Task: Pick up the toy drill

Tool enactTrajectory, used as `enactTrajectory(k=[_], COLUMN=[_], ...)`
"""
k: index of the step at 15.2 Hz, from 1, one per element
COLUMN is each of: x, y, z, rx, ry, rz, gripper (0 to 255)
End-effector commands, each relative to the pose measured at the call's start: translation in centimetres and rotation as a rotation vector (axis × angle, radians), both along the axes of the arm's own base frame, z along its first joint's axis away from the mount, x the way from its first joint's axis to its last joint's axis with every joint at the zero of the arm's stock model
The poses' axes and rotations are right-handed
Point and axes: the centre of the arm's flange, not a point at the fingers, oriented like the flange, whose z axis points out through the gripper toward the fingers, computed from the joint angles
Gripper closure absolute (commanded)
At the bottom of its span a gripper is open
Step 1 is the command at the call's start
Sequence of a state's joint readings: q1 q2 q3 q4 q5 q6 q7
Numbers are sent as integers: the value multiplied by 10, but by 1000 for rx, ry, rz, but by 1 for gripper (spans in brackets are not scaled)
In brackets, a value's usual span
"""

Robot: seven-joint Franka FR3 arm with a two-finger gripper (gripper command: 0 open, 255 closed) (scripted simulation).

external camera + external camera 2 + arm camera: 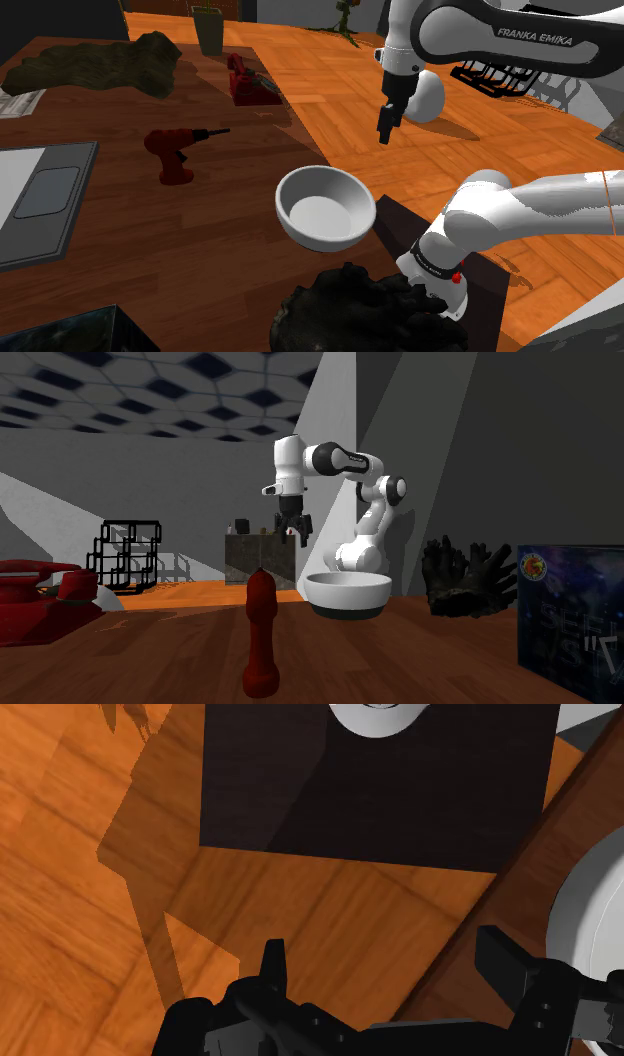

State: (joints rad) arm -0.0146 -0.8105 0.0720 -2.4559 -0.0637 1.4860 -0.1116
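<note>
On the dark wooden surface [230,260], toward the shoulder view's left and well apart from the robot's reach so far: the target, untouched. Judged as the approach step, with nearly all of the task left to do.

Need to carry the white arm [520,40] off the orange parquet floor [330,70], over the surface's edge, then across toward the shoulder view's left and down. Best to travel high past the white bowl [323,207], sitting near the straight path from stand to target, rather than risk clipping its rim. Worth turning the claw [385,128] early, to close across the drill's body and not along it. Claw wide at present, black fingers [272,966] standing far apart, gripping nothing, with floor, surface edge, a dark mat and the bowl's rim in the wrist view. Should descend only once centred above the body, slowly, to avoid knocking over something top-heavy.

Toy drill [172,155]: red all over, apparently standing upright on a broad foot, with a rounded body above a narrower handle. Alone on bare wood, touching nothing. Thin dark bit [212,132] at the nose, pointing toward the shoulder view's right.
</note>
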Motion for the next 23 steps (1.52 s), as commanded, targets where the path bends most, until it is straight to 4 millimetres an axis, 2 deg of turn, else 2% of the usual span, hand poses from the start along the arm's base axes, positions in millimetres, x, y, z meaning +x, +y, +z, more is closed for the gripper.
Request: enactTrajectory(k=[1,12,23], x=[0,113,203], y=[0,79,183], z=[0,-3,-1], rx=[0,16,32], ry=[0,-32,-64], rz=[0,252,505], gripper=[0,0,0])
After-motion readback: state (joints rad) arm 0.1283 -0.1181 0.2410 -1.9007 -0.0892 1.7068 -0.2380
